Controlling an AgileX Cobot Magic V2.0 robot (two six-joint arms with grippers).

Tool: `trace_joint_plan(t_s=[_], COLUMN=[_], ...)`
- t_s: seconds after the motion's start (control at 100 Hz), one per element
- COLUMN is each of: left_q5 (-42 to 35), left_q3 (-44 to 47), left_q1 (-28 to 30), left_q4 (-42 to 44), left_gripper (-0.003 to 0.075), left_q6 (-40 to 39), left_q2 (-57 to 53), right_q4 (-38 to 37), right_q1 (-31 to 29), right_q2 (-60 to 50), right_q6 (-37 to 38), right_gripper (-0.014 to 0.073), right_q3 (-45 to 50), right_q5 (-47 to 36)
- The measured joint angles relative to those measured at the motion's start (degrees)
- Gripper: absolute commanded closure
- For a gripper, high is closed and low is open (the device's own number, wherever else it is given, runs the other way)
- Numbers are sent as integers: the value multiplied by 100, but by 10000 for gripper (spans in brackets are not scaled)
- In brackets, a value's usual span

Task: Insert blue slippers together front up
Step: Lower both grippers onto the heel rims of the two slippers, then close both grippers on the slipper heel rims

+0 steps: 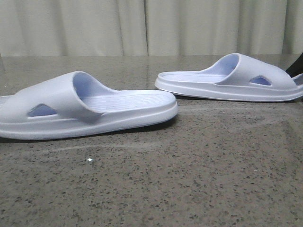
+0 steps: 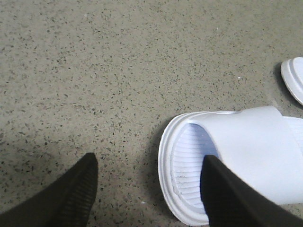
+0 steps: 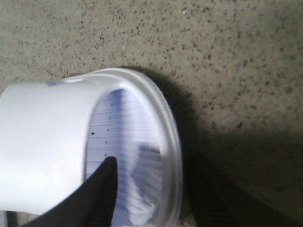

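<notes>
Two pale blue slippers lie flat on the speckled stone table, heels facing each other. The left slipper (image 1: 85, 106) is near, the right slipper (image 1: 232, 78) farther back. My left gripper (image 2: 149, 158) is open and straddles the toe rim of the left slipper (image 2: 255, 151): one finger (image 2: 227, 194) is over the ribbed footbed, the other (image 2: 71, 194) is over bare table. My right gripper (image 3: 154, 161) is open around the toe rim of the right slipper (image 3: 52, 142), with one finger (image 3: 102, 184) inside the strap opening and the other outside in shadow. A black part of it (image 1: 296, 68) shows at the front view's right edge.
The grey speckled table (image 1: 189, 170) stretches in front of both slippers. A pale curtain (image 1: 151, 26) hangs behind the table's far edge. The right slipper's heel (image 2: 294, 78) shows at the edge of the left wrist view.
</notes>
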Motion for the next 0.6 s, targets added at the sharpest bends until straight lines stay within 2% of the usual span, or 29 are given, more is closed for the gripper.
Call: trace_joint_plan(t_s=[0.07, 0.12, 0.24, 0.45, 0.6], left_q5=[0, 0, 31, 265, 557], left_q3=[0, 0, 0, 0, 0], left_q1=[0, 0, 0, 0, 13], left_q4=[-10, -22, -69, -453, -1274], left_gripper=[317, 317, 317, 317, 317], left_q6=[0, 0, 0, 354, 1055], left_q2=[0, 0, 25, 589, 1224], right_q4=[116, 202, 293, 444, 468], right_q1=[0, 0, -9, -9, -9], right_q2=[94, 135, 217, 220, 200], right_q6=[-99, -155, -244, -266, -266], right_gripper=[339, 414, 699, 692, 692], right_q3=[-13, -25, -25, -25, -25], right_q5=[90, 120, 194, 378, 420])
